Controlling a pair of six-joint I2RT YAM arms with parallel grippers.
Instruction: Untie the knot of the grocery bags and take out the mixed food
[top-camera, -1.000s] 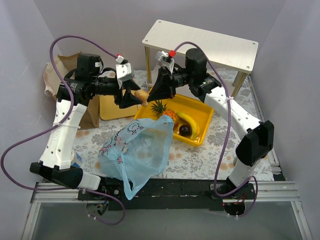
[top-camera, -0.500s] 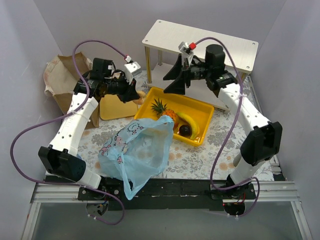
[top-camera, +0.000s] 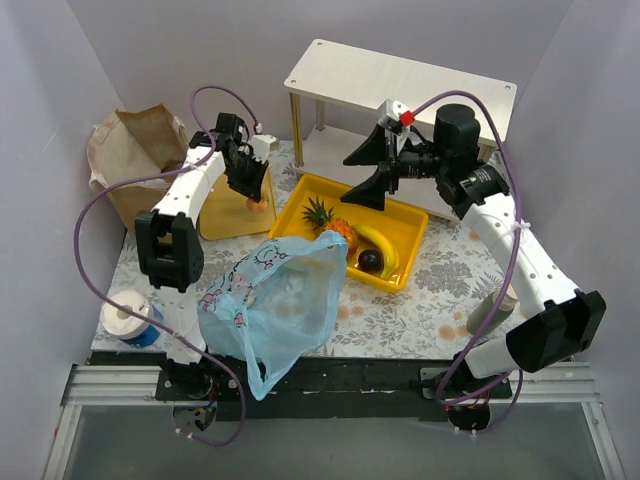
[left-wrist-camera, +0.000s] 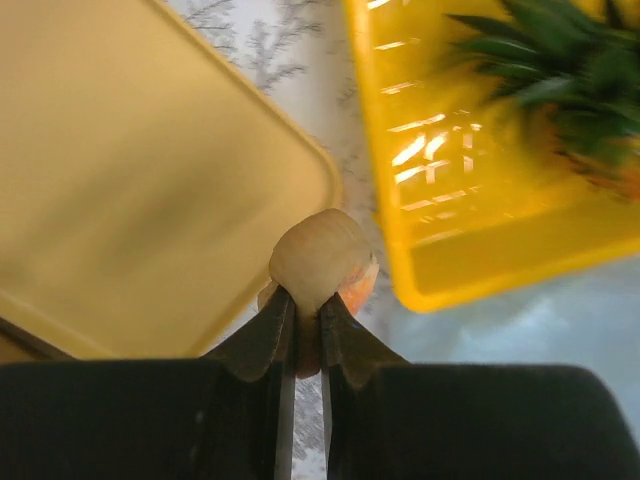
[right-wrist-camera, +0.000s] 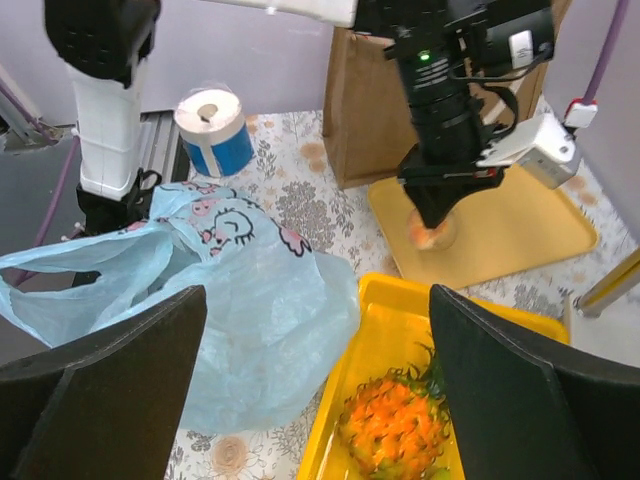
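The left gripper (left-wrist-camera: 305, 320) is clenched on a pale doughnut (left-wrist-camera: 318, 262), pinched at the fingertips above the flat tray's (left-wrist-camera: 130, 180) right corner. A narrow cloth strip (left-wrist-camera: 355, 150) separates that tray from the yellow bin (left-wrist-camera: 470, 260). The fingers hide the doughnut's lower part. The right gripper (top-camera: 368, 172) hangs spread wide over the bin's far-left edge. The blue bag (top-camera: 275, 310) lies nearer, overlapping the bin's near-left corner.
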